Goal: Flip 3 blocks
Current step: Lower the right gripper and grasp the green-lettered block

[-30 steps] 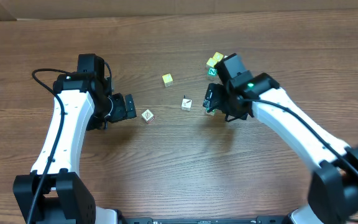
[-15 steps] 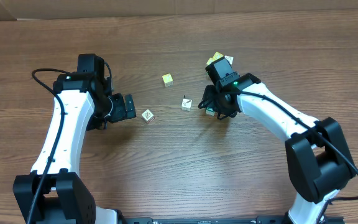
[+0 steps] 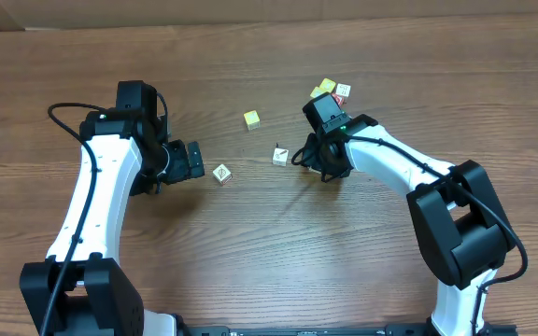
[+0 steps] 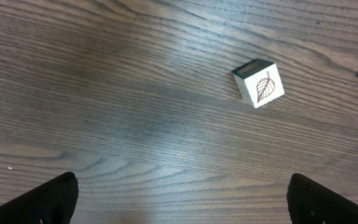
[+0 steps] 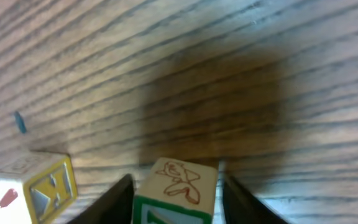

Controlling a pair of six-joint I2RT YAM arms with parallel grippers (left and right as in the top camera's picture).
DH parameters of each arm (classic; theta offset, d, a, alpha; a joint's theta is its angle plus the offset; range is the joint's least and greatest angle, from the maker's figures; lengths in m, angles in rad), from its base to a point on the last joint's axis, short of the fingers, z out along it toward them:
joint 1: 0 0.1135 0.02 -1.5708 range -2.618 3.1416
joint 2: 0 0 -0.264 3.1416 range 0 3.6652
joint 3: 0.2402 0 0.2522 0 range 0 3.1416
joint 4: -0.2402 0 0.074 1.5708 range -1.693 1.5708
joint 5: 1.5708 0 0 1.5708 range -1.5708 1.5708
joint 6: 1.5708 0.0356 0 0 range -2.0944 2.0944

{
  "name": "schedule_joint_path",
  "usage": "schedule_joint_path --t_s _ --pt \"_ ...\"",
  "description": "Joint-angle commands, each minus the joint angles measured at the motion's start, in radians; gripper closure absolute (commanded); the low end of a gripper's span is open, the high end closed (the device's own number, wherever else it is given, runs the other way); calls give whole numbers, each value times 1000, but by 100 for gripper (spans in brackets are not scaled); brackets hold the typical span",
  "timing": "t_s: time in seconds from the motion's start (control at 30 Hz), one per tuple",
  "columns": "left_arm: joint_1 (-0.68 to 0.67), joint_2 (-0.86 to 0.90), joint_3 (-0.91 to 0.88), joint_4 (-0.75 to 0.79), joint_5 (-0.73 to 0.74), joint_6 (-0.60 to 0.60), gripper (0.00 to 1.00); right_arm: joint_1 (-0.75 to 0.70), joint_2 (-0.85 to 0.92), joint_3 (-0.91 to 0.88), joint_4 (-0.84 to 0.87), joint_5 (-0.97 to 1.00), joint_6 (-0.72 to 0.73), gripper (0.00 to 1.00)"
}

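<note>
On the table (image 3: 250, 243), several loose blocks (image 3: 221, 173), another inside right gripper (image 5: 176, 194).

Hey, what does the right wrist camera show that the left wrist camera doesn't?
Only the right wrist view: a green-edged block with a reddish drawing on its cream top, closely flanked by the fingers of the right end effector; whether they grip it is unclear. A yellow K block sits beside it.
Only the left wrist view: a leaf block lying alone, ahead of the left end effector, which is wide open with nothing between its fingers.
Both: the wood-grain table.
</note>
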Motion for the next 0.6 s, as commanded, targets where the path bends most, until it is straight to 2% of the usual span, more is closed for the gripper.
schedule_joint_path --t_s 0.0,0.13,0.3,0.57 --pt "-6 8 21 3 -9 5 0 5 7 -4 -1 14 3 57" --pt "-6 8 21 3 -9 5 0 5 6 13 -42 14 -15 56" --pt "-6 7 21 3 -9 5 0 6 6 145 -217 21 -95 65" --pt "-6 8 21 3 -9 5 0 24 6 214 -362 6 -124 65"
